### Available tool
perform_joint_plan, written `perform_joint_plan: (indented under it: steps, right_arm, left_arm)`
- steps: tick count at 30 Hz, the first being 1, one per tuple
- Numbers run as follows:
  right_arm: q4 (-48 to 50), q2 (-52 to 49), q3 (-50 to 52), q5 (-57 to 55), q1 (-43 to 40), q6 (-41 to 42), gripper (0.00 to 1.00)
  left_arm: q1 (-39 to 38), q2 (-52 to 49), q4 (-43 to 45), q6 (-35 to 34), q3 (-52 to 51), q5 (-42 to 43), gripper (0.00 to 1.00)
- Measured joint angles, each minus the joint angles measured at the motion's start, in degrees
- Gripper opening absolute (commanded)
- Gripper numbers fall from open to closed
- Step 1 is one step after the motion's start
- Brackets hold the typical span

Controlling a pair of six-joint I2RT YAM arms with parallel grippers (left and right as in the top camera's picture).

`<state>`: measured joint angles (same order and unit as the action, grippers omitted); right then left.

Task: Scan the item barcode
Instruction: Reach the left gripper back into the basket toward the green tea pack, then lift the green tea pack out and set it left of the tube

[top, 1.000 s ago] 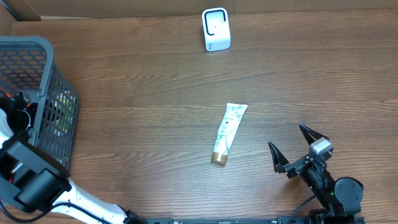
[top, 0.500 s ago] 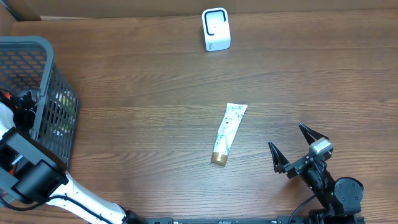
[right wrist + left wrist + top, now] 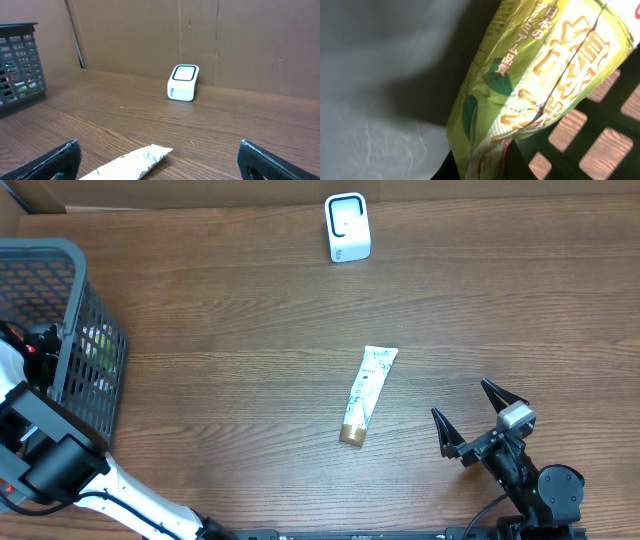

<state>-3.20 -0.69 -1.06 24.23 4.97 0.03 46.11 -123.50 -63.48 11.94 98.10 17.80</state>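
A brown wood-grain table carries a dark grey plastic mesh basket at its left edge, where the white-sleeved left arm reaches down inside. Near the table's middle lies a slim white tube with green print and a gold cap, cap towards the near edge; its lettering is too small to read. A small, white, rounded scanner with a dark-rimmed window stands at the far edge. The item, a glossy yellow-green packet printed with green leaves and the gold line "日本のプレミアム品質", sits inside the basket against its lattice wall, creased and crinkled. The left gripper is closed tight on the packet's lower edge, a black finger on either side. At the table's near right corner, the right gripper holds nothing, its black fingers spread wide above the wood.
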Motion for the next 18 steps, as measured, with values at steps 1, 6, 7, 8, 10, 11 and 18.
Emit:
perform_joint_plan:
  steps: [1,6,7,8,10,11,18]
  right_arm:
    - [0.00,0.00,0.00,-0.02,0.00,-0.02,1.00]
    - [-0.02,0.00,0.00,-0.02,0.00,-0.04,1.00]
    - [0.00,0.00,0.00,-0.02,0.00,-0.02,1.00]
    - [-0.02,0.00,0.00,-0.02,0.00,-0.02,1.00]
    - [-0.02,0.00,0.00,-0.02,0.00,-0.02,1.00]
    - [0.00,0.00,0.00,-0.04,0.00,0.00,1.00]
    - [0.00,0.00,0.00,-0.02,0.00,-0.02,1.00]
  left_arm:
    - [0.00,-0.02,-1.44,-0.02,0.33,-0.26,0.04]
    - [0.00,-1.03,-8.41,-2.80,4.90,-2.27,0.04]
    - [0.00,-1.33,-10.64,-3.80,7.04,-2.49,0.04]
    - [0.00,-1.42,-11.76,-4.39,8.44,-2.69,0.04]
    - [0.00,-1.44,-14.40,-6.10,12.79,-2.89,0.04]
    - [0.00,-1.42,-15.78,-7.21,15.74,-2.86,0.04]
    - [-0.17,4.07,-19.67,-11.91,29.57,-0.42,0.04]
